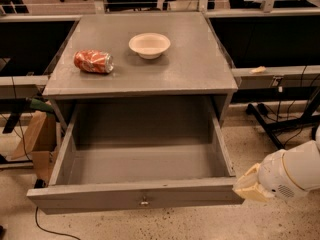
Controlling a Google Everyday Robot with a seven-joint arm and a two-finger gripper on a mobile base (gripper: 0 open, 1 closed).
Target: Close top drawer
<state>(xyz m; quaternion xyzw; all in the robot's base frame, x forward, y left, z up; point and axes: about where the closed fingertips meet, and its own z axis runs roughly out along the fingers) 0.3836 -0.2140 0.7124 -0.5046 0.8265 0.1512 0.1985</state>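
Floor (200,224) is pale, speckled; the grey desk (200,69) bears a crushed can (93,61) and a bowl (149,45). Its top drawer (135,196) stands open, with the end effector (248,186) at its right front corner, grip state unreadable.

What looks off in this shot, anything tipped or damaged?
The red can lies on its side, seemingly dented, on the cabinet top left of the upright bowl. The top drawer stands pulled out, nothing visible inside. The gripper sits by its front right corner.

Warm overhead light, soft blur; top drawer (145,165) shadowed inside; pincer (246,187) at its front right corner glows pale.
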